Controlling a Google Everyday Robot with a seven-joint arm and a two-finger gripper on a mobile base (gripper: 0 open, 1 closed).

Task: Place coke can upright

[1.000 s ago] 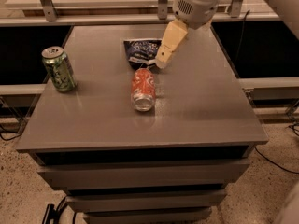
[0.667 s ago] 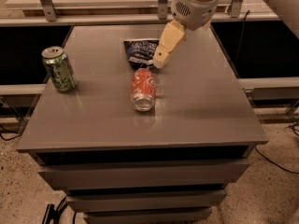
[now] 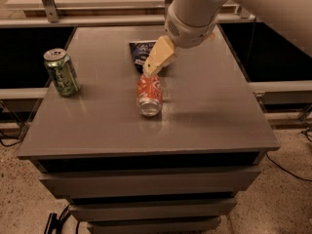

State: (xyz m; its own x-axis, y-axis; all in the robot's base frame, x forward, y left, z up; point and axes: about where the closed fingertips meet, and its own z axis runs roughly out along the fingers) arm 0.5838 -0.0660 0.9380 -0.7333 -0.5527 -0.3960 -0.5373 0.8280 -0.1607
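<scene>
The coke can [image 3: 149, 94] is red-orange with white lettering and lies on its side near the middle of the grey table [image 3: 209, 111], one silver end facing the camera. My gripper [image 3: 152, 68] hangs from the white arm just above the can's far end, its tan fingers [image 3: 159, 56] pointing down and to the left. It holds nothing that I can see.
A green can [image 3: 61, 72] stands upright at the table's left side. A dark blue snack bag [image 3: 144, 51] lies behind the coke can, partly hidden by the gripper. A shelf rail runs along the back.
The gripper has come down a little and to the left, from the snack bag's right edge to the far end of the coke can. The can has not moved.
</scene>
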